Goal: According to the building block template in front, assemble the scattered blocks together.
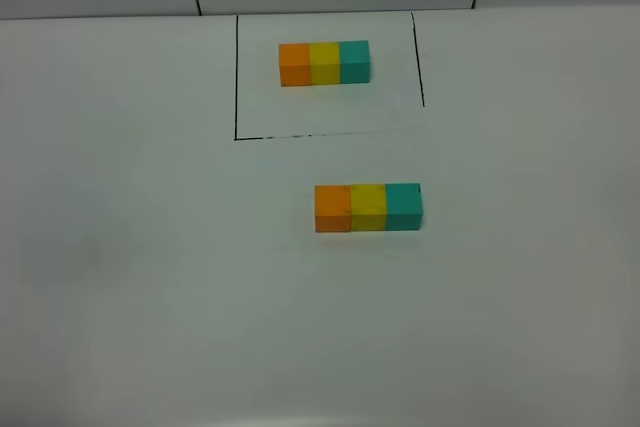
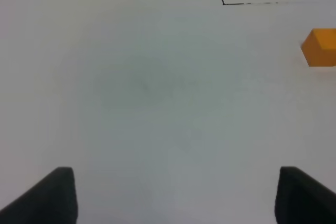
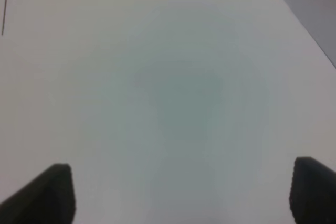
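Overhead view — loose plastic cubes, orange (image 1: 332, 208), yellow (image 1: 368, 207), teal (image 1: 404, 206), joined in row mid-table, near smaller three-cube template (image 1: 324, 62) at far edge. Left gripper (image 2: 176, 195), right gripper (image 3: 184, 192) — jaws spread, empty.

high overhead view down onto the table (image 1: 150, 247); both wrist views low, close, forward over it

Even, soft overhead light on the white table (image 1: 150, 247); faint shadows (blocks barely cast any); both wrist views blurred.
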